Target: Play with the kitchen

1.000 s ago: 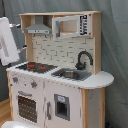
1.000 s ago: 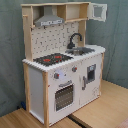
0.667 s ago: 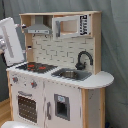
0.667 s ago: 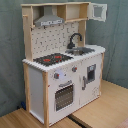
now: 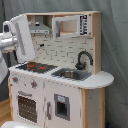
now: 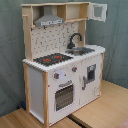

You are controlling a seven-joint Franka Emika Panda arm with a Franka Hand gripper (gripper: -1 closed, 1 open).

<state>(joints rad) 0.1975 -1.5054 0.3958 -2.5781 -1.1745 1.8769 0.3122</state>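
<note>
The kitchen (image 5: 60,85) is a tall white and light-wood toy unit, seen in both exterior views. It has a black stove top with red rings (image 5: 34,66), a metal sink (image 5: 70,74), a black faucet (image 5: 84,59), an oven door (image 5: 27,106), a grey hood (image 6: 49,20) and a tile-patterned back (image 6: 52,40). The upper cabinet door (image 6: 98,11) stands open in the second exterior view. My gripper (image 5: 22,37) shows as a white block at the first exterior view's left, above the stove's left end and in front of the hood. It touches nothing I can see, and it is out of the second exterior view.
A rounded white counter end (image 5: 102,80) sticks out past the sink. The kitchen stands on a wooden tabletop (image 6: 100,112). A grey-green curtain (image 6: 117,45) hangs behind it.
My arm's white end has moved to the first exterior view's right, closer to the kitchen's hood and stove. The kitchen itself looks unchanged.
</note>
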